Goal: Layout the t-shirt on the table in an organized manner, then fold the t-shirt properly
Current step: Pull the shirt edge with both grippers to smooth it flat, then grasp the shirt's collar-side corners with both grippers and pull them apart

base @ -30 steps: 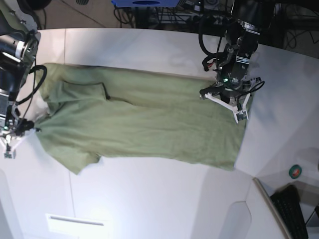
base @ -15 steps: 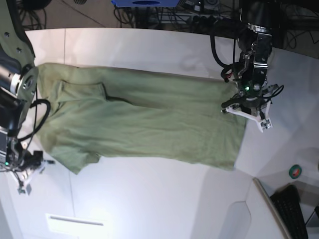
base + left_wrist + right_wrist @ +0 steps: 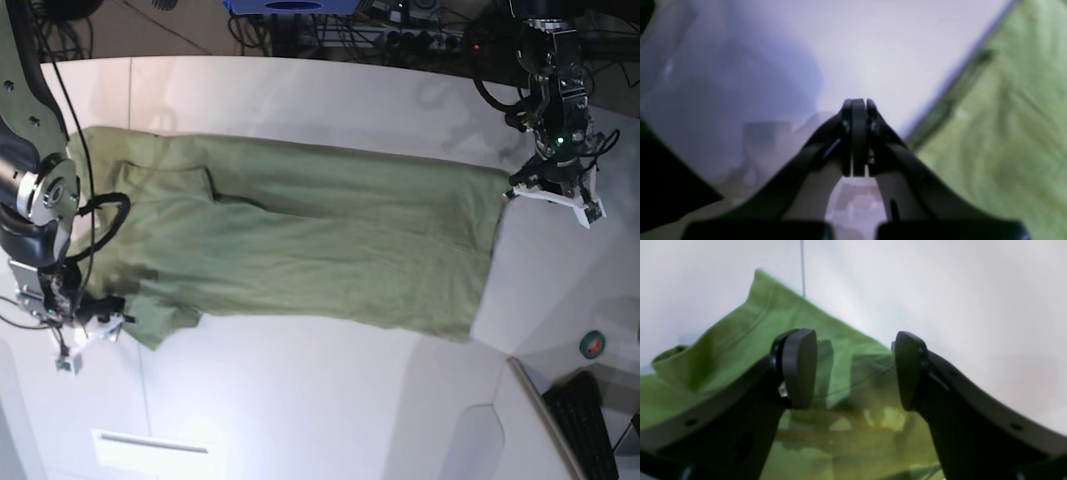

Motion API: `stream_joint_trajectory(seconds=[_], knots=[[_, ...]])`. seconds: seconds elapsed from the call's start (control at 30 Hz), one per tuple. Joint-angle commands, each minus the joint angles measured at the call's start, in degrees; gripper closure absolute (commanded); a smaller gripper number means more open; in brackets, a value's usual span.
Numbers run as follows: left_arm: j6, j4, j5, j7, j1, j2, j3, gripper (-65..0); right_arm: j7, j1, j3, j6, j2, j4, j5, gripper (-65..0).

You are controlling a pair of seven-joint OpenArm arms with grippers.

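1. The shirt (image 3: 290, 240) lies spread across the middle of the base view on the white surface (image 3: 300, 400), hem at the right of the frame, collar and sleeves at the left. It is not yet folded.
2. It looks light, limp and thin, so I judge it will drape and crease when lifted, and drag across the smooth top instead of sliding as one piece. Nothing fragile about it.
3. Good holds would be doubled edges: the hem corners at the right, or the sleeve and shoulder seams at the left, where the cloth is thicker and a pinch is less likely to slip.
4. The left gripper (image 3: 552, 193), at the upper right of the base view, sits just beyond the hem. In its wrist view the jaws are pressed together with no cloth between them, and the shirt edge (image 3: 1007, 116) lies off to the right over bare surface.
5. The right gripper (image 3: 853, 370), at the lower left of the base view, hovers by the lower sleeve. Its jaws are spread wide and hold nothing; the sleeve (image 3: 840, 373) shows between them, though blur hides whether a tip touches it.
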Motion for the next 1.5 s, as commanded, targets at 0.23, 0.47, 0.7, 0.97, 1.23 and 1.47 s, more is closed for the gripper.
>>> stream_joint_trajectory(seconds=[0.23,0.47,0.7,0.97,1.23,1.47], knots=[[-0.08,2.71,0.56,-1.31,0.85,-0.3,0.04,0.0,2.14,-0.93,-7.91,-3.21,0.41,1.48,0.73,-33.5],[-0.08,5.17,0.65,-1.22,0.32,0.58,5.22,0.0,-18.52,-18.6,-8.0,1.71,-0.73,42.54,7.15,0.0],[0.09,-0.28,0.82,-1.4,-5.57,0.76,12.7,0.0,-33.82,-35.66,-9.75,2.06,-4.87,69.44,7.41,0.0],[0.27,-11.1,1.0,-1.66,-10.31,2.52,16.39,0.0,-33.73,-43.39,-12.3,2.06,-8.29,69.53,7.41,0.0],[0.27,-15.49,1.0,-1.66,-8.29,2.34,16.74,0.0,-30.22,-45.94,-11.95,1.98,-8.38,61.0,7.32,0.0],[0.27,-13.21,1.0,-1.75,-3.1,2.34,16.13,0.0,-30.22,-52.54,-11.78,1.71,-8.56,67.51,7.32,0.0]])
